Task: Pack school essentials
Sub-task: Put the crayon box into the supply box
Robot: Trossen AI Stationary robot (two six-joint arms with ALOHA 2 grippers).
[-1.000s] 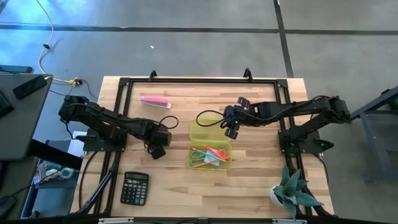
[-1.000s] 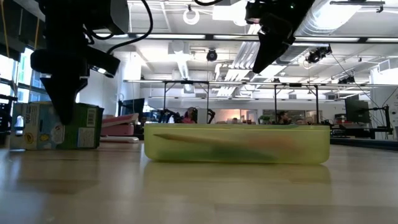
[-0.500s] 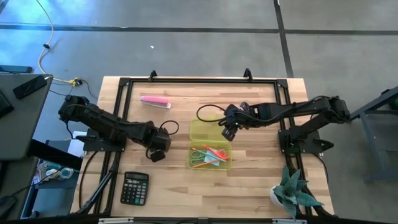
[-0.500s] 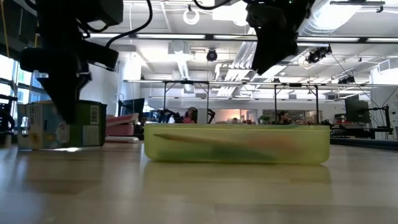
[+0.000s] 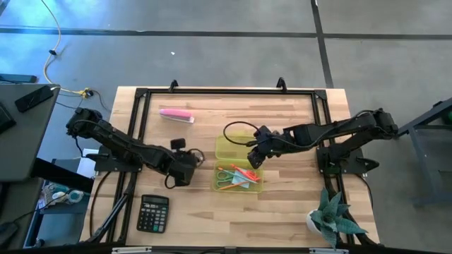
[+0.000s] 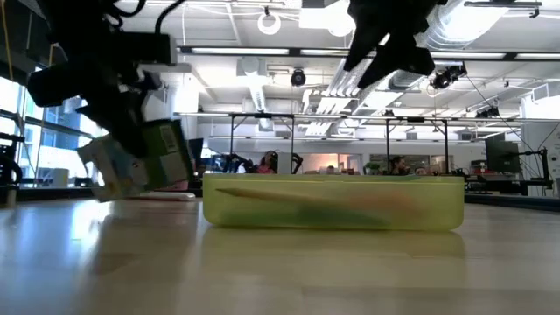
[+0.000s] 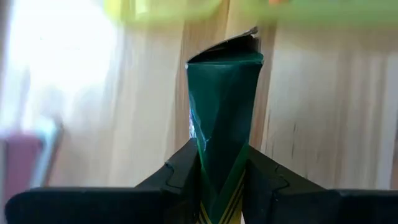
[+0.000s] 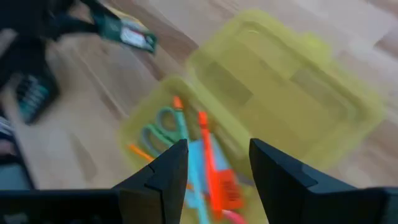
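Left hand (image 7: 222,180) pinches green crayon box (image 7: 222,118) between its fingers.

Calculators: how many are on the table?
1. The calculator lies near the table's front edge on the left arm's side. None other shows; the arms may hide small things.

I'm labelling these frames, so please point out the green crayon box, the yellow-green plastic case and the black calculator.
Small green cardboard crayon box (image 7: 222,124): left wrist view, its dark green face.
Translucent yellow-green plastic case (image 6: 332,213): low view, its front wall.
Black calculator (image 5: 153,213): high view, its keypad.
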